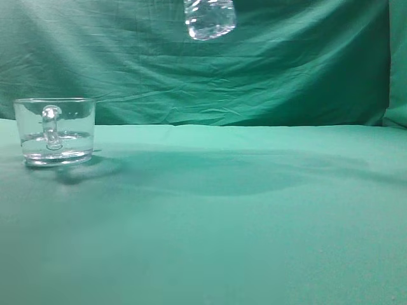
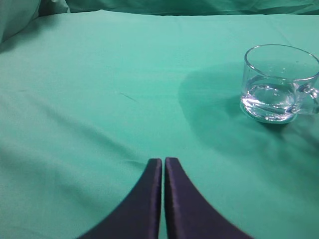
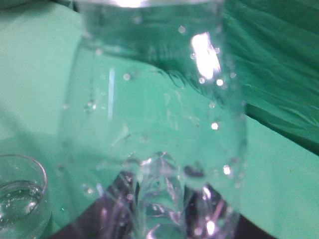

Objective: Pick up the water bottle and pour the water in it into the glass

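Already your right gripper [image 3: 149, 219] held the clear ribbed plastic bottle [image 1: 210, 18] high; its grip looked closed, w/ water [image 2: 268, 97] in the short handled glass mug [image 1: 55, 131]. Left gripper [image 2: 163, 164] sat closed, empty. You needed to lower the bottle upright.

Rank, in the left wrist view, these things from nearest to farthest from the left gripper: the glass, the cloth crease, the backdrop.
1. The cloth crease, ahead of the left gripper, slightly left.
2. The glass, ahead on the right.
3. The backdrop, along the top edge.

The glass [image 1: 54, 131] sits on the table [image 1: 254, 241] at the far left, with water [image 1: 56, 141] in it. The bottle [image 1: 210, 18] hangs high above the table's middle.
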Controlling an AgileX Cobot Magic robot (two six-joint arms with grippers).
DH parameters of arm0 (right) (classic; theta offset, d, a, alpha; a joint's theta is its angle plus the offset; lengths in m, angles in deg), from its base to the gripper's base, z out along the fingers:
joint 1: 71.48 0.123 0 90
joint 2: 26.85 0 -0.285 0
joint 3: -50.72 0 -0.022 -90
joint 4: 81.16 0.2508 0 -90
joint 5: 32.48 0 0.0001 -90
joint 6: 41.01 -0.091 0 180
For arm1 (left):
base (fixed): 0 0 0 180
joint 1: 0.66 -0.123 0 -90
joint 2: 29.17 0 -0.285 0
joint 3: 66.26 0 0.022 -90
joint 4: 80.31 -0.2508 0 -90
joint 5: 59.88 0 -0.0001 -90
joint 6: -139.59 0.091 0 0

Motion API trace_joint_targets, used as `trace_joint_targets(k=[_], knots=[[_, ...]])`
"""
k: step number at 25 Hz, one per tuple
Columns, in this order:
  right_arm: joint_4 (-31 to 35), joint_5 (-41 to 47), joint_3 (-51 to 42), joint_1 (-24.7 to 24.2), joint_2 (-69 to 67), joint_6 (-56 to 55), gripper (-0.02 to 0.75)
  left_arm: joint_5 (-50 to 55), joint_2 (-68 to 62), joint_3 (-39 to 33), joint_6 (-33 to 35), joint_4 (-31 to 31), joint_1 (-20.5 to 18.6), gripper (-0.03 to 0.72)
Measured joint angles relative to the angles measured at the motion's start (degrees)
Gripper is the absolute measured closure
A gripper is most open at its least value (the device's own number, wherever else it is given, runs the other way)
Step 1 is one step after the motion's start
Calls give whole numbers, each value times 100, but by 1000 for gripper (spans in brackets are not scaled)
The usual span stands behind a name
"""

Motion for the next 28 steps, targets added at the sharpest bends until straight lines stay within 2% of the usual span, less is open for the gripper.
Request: trace_joint_targets(k=[8, 14, 17, 21, 28], knots=[[-94, -2563, -1743, -1624, 564, -57, 503, 0, 0, 0, 0, 0, 0, 688], [-48, -3858, -2644, -2533, 572, 1264, 503, 0, 0, 0, 0, 0, 0, 688], [162, -4341, -3014, -2881, 530, 1514, 503, 0, 0, 0, 0, 0, 0, 688], [274, -4978, -3221, -3152, 169, 1760, 503, 0, 0, 0, 0, 0, 0, 688], [395, -6227, -3222, -3161, -974, 2601, 503, 0, 0, 0, 0, 0, 0, 688]])
